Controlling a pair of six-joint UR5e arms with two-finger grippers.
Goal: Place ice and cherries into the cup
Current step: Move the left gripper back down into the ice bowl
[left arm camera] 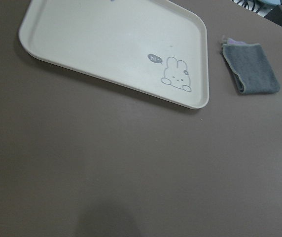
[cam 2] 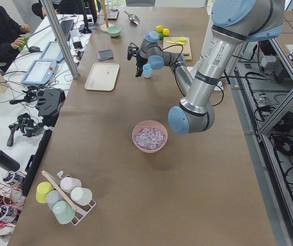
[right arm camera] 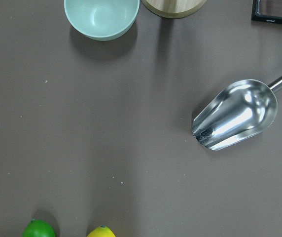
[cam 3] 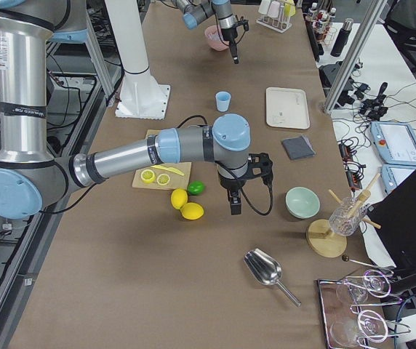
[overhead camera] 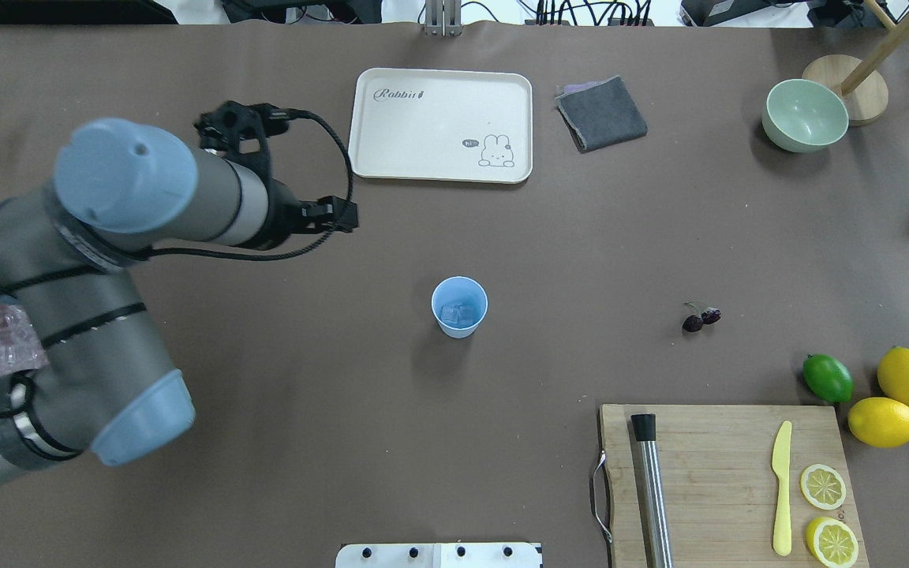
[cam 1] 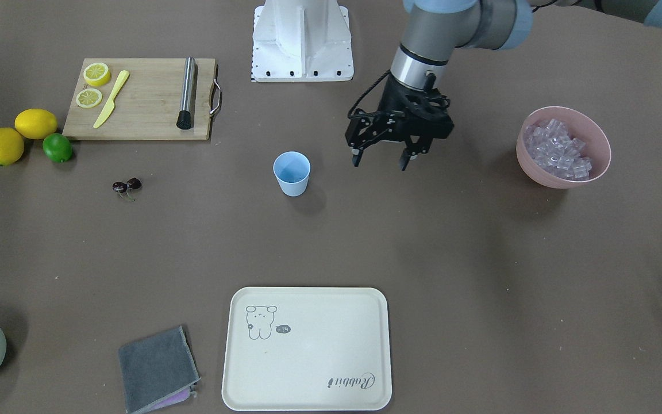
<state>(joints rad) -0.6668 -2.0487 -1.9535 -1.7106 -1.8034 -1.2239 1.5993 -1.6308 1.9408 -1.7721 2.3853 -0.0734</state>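
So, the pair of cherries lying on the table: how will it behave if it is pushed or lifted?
The cherries are small and round, so a push would probably roll them, though being joined as a pair may stop them quickly. Lifted by one fruit, the other would likely dangle on its thin stem.

The brown table (overhead camera: 328,473) is carrying the blue cup (overhead camera: 459,307) centrally, cherries (overhead camera: 701,318) at its three o'clock, a cream tray (overhead camera: 423,134) at twelve, a cutting board (overhead camera: 723,473) at five.
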